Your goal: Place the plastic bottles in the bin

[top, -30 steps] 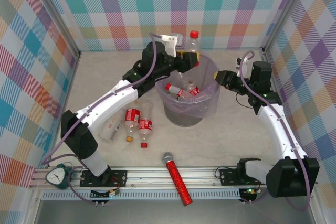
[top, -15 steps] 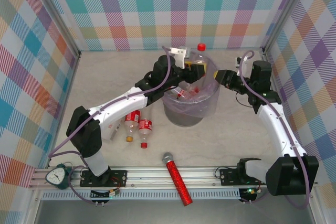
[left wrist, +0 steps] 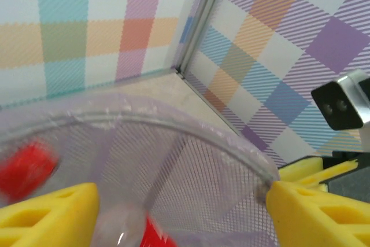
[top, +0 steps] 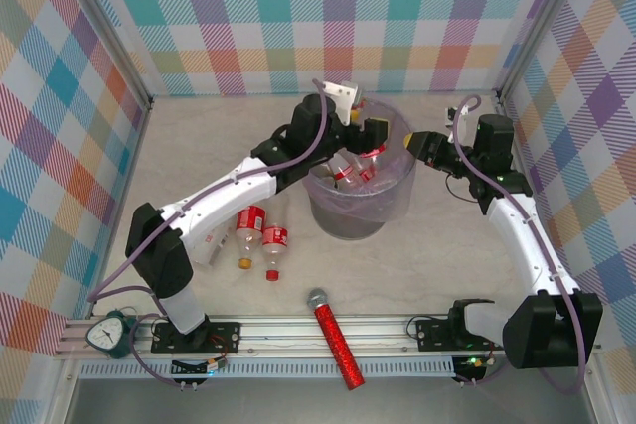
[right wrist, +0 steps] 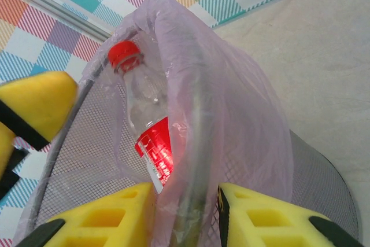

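The bin (top: 350, 219), a grey mesh bucket with a lavender bag, stands mid-table. My left gripper (top: 374, 136) hangs over its opening, open; in the left wrist view its yellow fingers (left wrist: 49, 218) stand wide apart above the bin's rim (left wrist: 191, 128), and a blurred red-labelled bottle (left wrist: 147, 236) lies below them. My right gripper (right wrist: 185, 201) is shut on the bin's rim and bag (right wrist: 193, 143). A clear bottle (right wrist: 151, 143) with a red cap leans inside. More bottles (top: 348, 171) lie in the bin. Three bottles (top: 260, 230) lie on the table left of it.
A red glittery microphone (top: 335, 340) lies near the front rail. Checked walls close in the table on three sides. The left arm (top: 229, 191) stretches diagonally over the loose bottles. The right gripper (top: 419, 146) holds the bin's right side.
The left gripper has opened over the bin. The red-capped bottle that it held upright has dropped inside. The right gripper has kept its hold on the rim.
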### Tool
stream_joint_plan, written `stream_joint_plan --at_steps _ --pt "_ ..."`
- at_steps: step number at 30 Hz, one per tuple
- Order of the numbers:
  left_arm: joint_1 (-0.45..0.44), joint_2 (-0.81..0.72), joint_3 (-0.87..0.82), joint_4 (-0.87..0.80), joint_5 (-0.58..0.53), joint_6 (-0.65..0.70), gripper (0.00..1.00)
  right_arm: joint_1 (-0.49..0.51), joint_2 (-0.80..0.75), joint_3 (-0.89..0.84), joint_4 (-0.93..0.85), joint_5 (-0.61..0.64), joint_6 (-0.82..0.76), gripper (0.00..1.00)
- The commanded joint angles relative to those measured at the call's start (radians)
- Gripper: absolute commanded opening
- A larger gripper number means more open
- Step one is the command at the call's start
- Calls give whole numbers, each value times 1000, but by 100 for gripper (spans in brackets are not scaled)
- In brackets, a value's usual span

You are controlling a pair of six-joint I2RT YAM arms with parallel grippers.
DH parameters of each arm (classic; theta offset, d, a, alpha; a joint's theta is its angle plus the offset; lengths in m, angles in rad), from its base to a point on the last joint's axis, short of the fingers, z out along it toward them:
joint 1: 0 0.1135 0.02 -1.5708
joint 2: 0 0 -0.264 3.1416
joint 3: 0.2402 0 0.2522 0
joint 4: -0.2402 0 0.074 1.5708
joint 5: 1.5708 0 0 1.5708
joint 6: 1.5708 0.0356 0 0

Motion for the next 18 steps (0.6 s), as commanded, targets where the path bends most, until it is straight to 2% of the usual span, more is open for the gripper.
stream_joint_plan --at_steps 1,5,11,13,18 --pt "-5 42 82 -77 -59 37 67 3 18 -9 -15 -19 -5 34" --pt "-5 106 162 -174 -118 32 57 4 18 -6 -18 -19 -12 34" --pt "4 147 183 -209 -179 25 57 3 22 -6 -22 -19 -17 34" --pt "3 165 199 -278 -185 23 56 4 24 -6 -21 -20 -17 34" --pt "3 167 141 -287 -149 -20 38 4 25 -9 -18 -21 -17 34"
